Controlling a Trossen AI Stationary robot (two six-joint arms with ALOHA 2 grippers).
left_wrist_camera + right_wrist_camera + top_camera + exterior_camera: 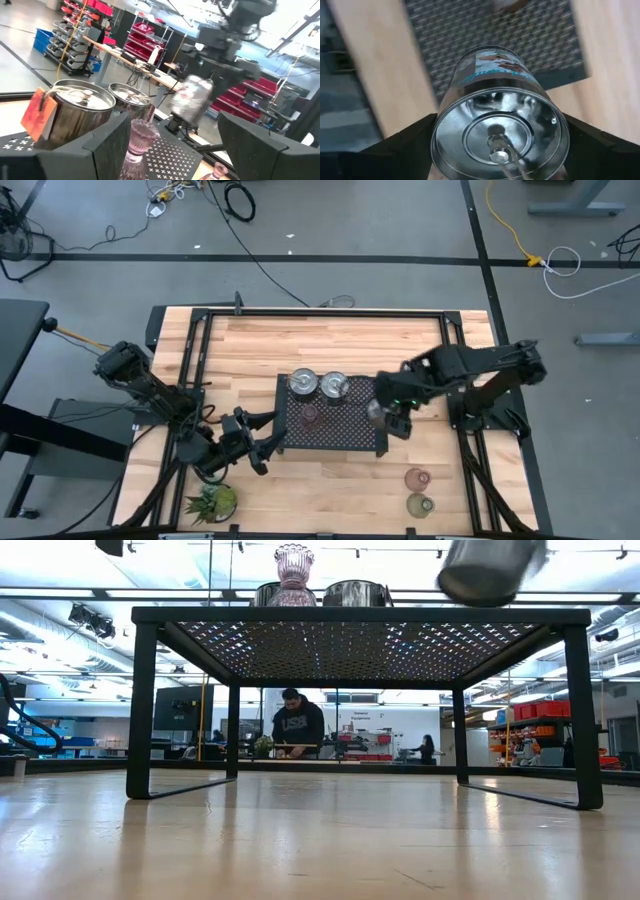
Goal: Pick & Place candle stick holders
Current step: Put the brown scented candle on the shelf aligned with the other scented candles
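Two pincers were in view, and only the right pincer (385, 418) carried anything: its fingers were clamped on a shiny silver candle holder (500, 127), held in the air over the right edge of the black mesh tray (345, 442). My right wrist view looked straight into the cup's open mouth, with a small post at its centre and a printed label on its side. From the low view the same cup hung tilted, above the level of the tray top.

On the tray I saw two more silver holders (303, 384) standing side by side along the far edge, and just in front of them a pinkish glass holder (310, 415). In the low view that ribbed pink glass stood upright in front of the two silver cups.

Off the tray, on the bare wooden table (330, 340) near the right front corner, stood another pinkish glass holder (417, 479) and, just beside it toward the front edge, a greenish glass holder (420, 504).

I had the left pincer (268, 442) at the tray's left front corner, fingers apart and holding nothing, pointing across the tray toward the cups. A small potted plant (213, 502) sat near the left front edge of the table.
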